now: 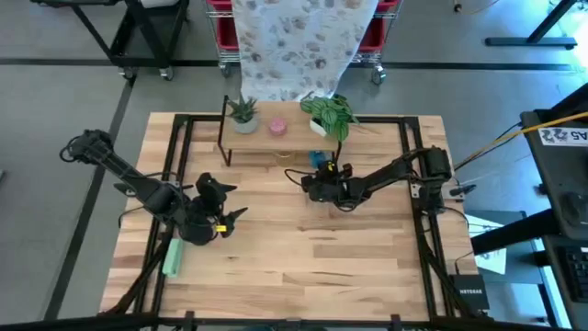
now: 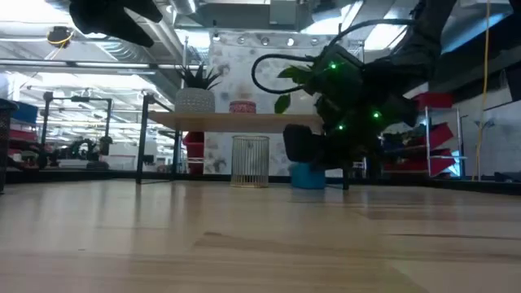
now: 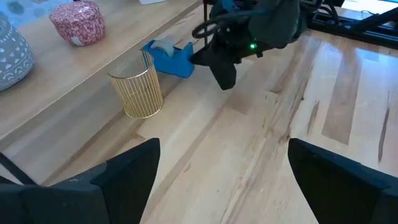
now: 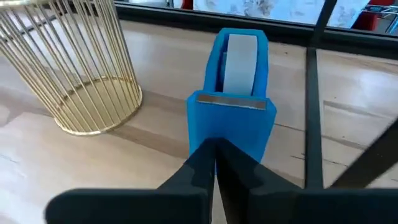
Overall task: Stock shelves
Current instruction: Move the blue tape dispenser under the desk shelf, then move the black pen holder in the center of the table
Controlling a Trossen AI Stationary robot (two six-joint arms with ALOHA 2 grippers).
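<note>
The shelves (image 1: 303, 133) stand at the table's far middle. On their wood top are a small plant in a grey pot (image 1: 243, 115), a pink tin (image 1: 277, 125) and a leafy plant (image 1: 329, 115). Under the top, on the table, a gold wire basket (image 4: 74, 68) and a blue tape dispenser (image 4: 233, 93) stand side by side. My right gripper (image 4: 214, 149) is shut, its tips at the dispenser's near end. My left gripper (image 1: 220, 207) hangs open over the table's left middle with nothing between its fingers. My right gripper's shut fingertips (image 4: 205, 162) point toward the table's far edge, at the near end of the tape dispenser (image 4: 230, 124). The dispenser stands flat on the table under the shelf top. I cannot tell whether the tips touch it.
A green oblong thing (image 1: 173, 257) lies on the table near its left edge. Black rails (image 1: 409, 184) run along the tabletop's sides. The shelves' thin black legs (image 4: 314, 106) stand close beside the dispenser. Bare wood lies in the table's near half.
</note>
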